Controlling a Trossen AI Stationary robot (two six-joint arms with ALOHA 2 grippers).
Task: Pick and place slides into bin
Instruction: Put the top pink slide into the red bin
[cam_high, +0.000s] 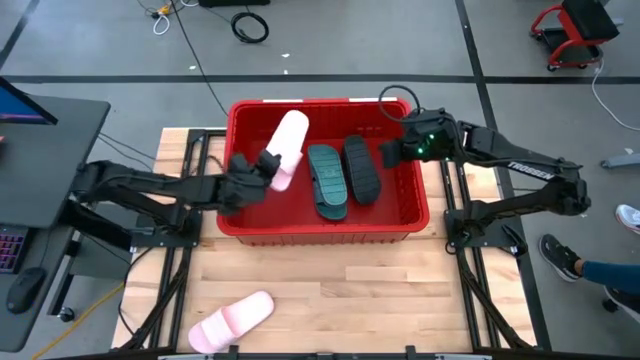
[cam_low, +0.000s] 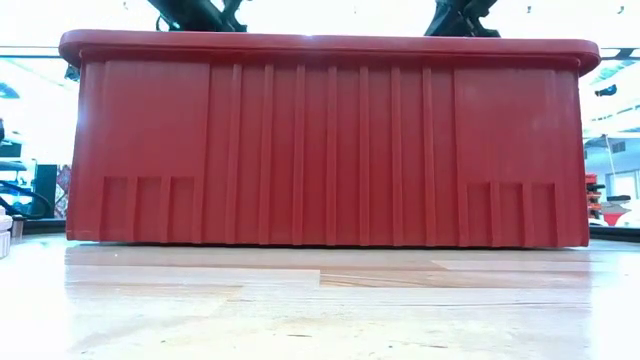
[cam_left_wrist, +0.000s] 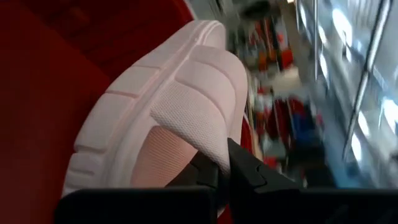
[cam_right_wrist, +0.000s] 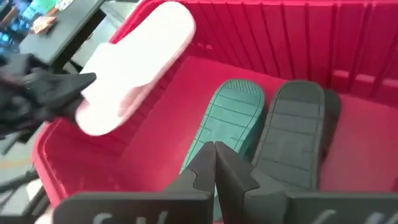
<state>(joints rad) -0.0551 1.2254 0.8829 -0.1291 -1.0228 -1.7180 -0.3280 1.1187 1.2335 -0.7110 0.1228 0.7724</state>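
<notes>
While my left gripper (cam_high: 262, 168) hangs over the left part of the red bin (cam_high: 322, 233), its jaws are clamped on the strap end of a pale pink slide (cam_high: 287, 148), which stands tilted above the bin floor with its far end up near the back wall. I judge this the placing step: what comes next, I think, is lowering a little and opening the jaws so the slide drops flat beside the teal slide (cam_high: 326, 179) and the black slide (cam_high: 361, 167) already lying side by side inside. My right gripper (cam_high: 389, 153) waits over the bin's right rear corner, jaws closed together on nothing. One more pink slide (cam_high: 231, 322) lies on the wooden surface (cam_high: 400, 300) in front of the bin, well apart from it, and would be my next pickup. Beyond the surface I see grey floor, loose cables, a red stool and someone's shoe at the right edge.
</notes>
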